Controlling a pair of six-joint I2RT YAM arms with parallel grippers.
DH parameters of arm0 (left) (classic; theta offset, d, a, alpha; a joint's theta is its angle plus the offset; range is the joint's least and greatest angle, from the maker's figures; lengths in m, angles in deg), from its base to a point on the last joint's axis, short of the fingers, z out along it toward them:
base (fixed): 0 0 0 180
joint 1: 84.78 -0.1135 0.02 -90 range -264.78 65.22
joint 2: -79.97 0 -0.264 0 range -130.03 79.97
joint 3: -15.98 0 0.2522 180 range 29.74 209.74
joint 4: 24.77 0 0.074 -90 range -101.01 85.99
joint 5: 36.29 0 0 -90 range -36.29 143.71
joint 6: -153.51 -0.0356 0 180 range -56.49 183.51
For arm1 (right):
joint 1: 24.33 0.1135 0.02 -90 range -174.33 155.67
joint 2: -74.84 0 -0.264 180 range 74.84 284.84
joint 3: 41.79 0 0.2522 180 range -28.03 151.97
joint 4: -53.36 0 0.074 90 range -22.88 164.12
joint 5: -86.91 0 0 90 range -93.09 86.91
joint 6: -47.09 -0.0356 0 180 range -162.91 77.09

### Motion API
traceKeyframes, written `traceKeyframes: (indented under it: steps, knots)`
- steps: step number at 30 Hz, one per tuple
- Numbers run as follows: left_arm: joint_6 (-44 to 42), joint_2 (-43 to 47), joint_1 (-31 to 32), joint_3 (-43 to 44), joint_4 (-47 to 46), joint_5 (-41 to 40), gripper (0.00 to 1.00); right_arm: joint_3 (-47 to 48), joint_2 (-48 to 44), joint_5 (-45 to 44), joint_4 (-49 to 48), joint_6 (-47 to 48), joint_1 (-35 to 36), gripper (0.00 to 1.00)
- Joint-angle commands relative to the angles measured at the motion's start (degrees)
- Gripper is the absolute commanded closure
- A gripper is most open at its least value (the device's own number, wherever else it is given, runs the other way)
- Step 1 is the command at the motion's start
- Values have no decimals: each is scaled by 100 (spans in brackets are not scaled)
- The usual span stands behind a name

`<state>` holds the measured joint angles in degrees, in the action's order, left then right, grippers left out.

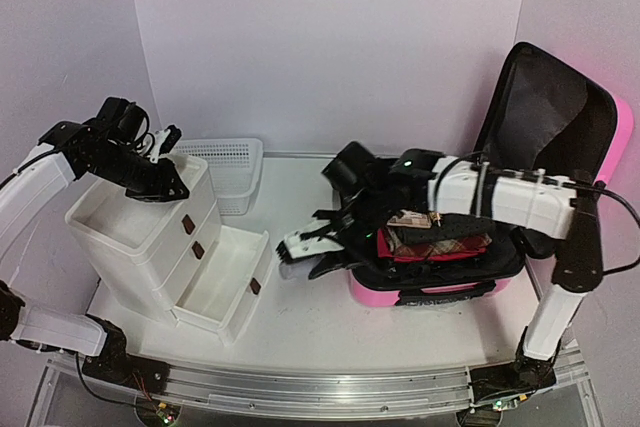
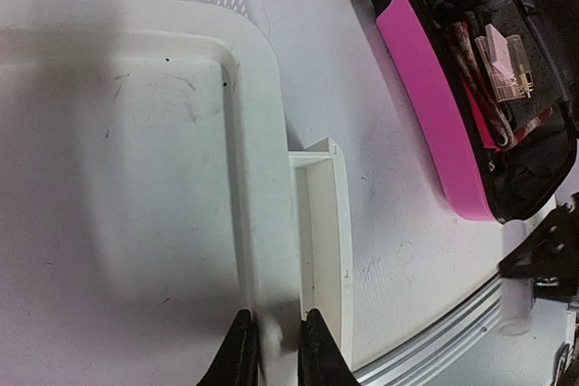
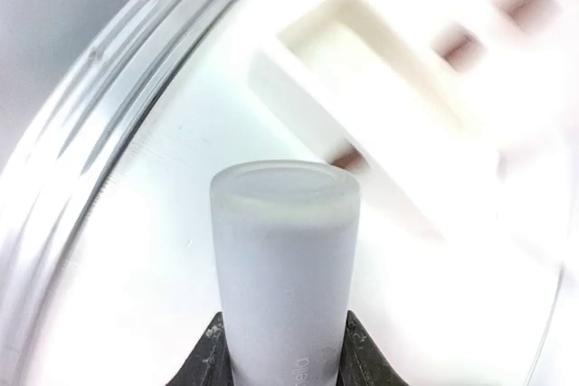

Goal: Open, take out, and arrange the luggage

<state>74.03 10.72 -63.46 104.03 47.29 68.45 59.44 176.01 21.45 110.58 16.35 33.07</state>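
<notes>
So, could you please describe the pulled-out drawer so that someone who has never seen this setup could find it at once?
Start from the white drawer unit at the left of the overhead view, just in front of the white mesh basket. Its lowest drawer is pulled out on the side facing the pink suitcase. Unlike the drawers above it, which are pushed in, it stands open and shows a bare white inside.

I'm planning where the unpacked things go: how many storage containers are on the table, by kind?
Pink suitcase: 1
White drawer unit: 1
White mesh basket: 1
Total: 3
</notes>
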Motion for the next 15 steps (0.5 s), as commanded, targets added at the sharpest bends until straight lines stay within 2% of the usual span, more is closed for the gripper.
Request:
traceKeyframes:
  steps: [1, 6, 15]
  knots:
    - [-15, -224, 76, -368, 263, 306, 91, 1258, 1050, -595, -206, 1739, 551, 100]
    - [-8, -164, 74, -426, 244, 364, 91, 2392, 2236, -1021, -493, 1848, 762, 100]
    - [59, -68, 73, -461, 200, 818, 92, 3923, 3576, -1208, -759, 2089, 817, 100]
